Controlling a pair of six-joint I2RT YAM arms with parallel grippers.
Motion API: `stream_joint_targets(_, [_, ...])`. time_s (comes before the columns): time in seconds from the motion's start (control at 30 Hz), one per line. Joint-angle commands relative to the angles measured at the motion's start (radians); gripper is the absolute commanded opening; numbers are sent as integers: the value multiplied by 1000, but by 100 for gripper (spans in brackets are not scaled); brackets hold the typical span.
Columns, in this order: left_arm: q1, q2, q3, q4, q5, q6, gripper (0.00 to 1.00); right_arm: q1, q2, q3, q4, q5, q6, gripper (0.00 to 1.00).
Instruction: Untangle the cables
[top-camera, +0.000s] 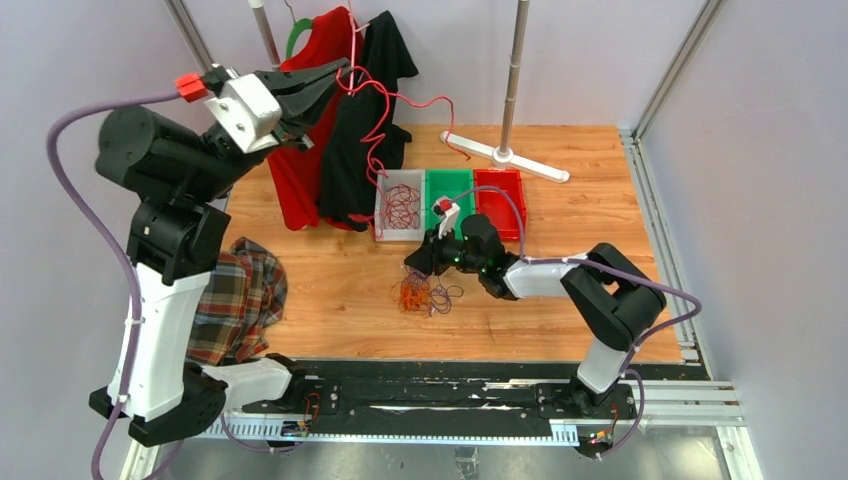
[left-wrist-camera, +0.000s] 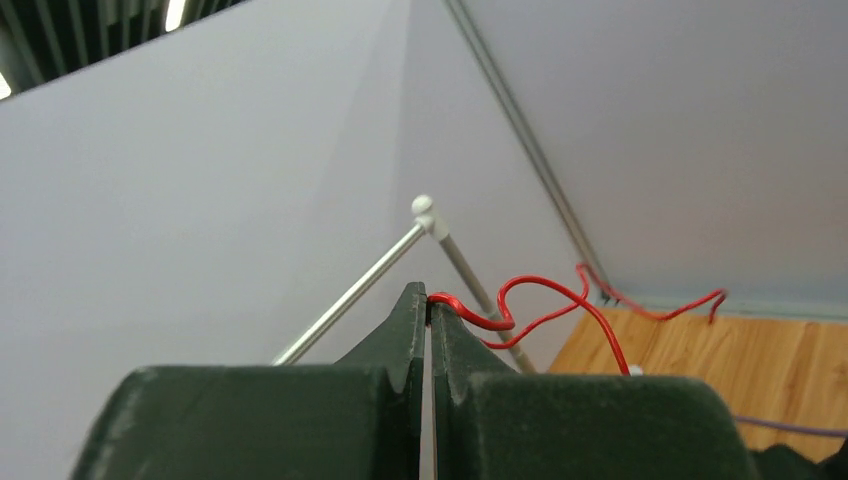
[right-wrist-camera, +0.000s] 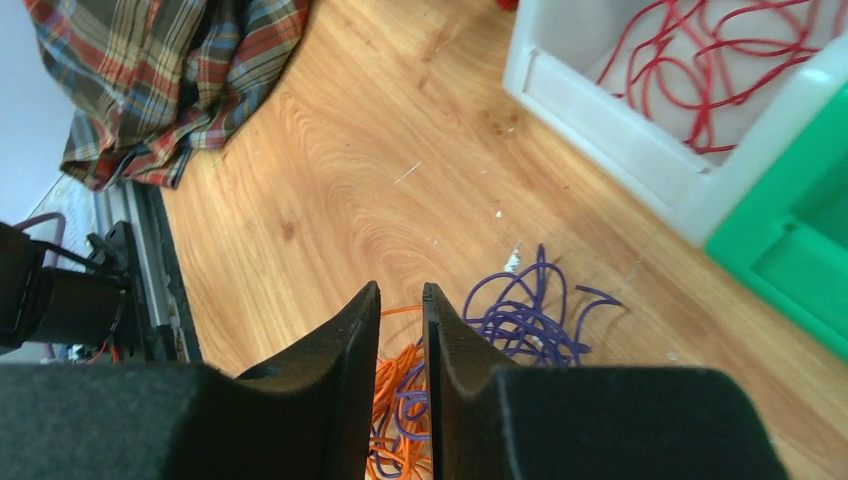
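**red cable pinched up high, orange and purple tangle on the table**

the left gripper is raised far above the wooden table, in front of a red garment and a black garment that hang at the back. its jaws are pressed together on a red cable, which sits right at the fingertips. from there the red cable loops down through the air towards a white bin, and one free end trails off to the right near the base of a metal rack pole. more coiled red cables lie inside the white bin. a green bin stands just beside it, and a red bin beside that.

the right gripper reaches low over the table, in front of the bins. its jaws stand a narrow way apart, and nothing is visibly clamped between them. directly below lies the orange and purple tangle, resting on the wood. in the right wrist view, orange strands show through the gap between the fingers, and purple strands curl out to the right.

a crumpled plaid shirt lies at the table's left edge, well apart from the tangle.
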Motion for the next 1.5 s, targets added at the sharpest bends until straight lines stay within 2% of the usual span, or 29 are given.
stream_joint_targets(0.0, [-8,-18,-124,-42,-128,125,0,-10,-106,22,-107,146,-35,23])
stream_joint_targets(0.2, [-7,-17,-310,0,-276,230,0,-59,-228,-16,-166,293,-36,22])
stream_joint_targets(0.37, [11,53,-368,92,-371,255,0,-75,-283,-30,-192,356,-57,21])
stream_joint_targets(0.8, [88,211,-248,191,-355,181,1,-83,-252,-14,-216,368,-63,18])
stream_joint_targets(1.33, [102,222,-512,264,-321,312,0,-85,-260,1,-247,374,-74,15])
stream_joint_targets(1.47, [101,247,-564,267,-360,357,0,-91,-280,-7,-262,379,-80,14])
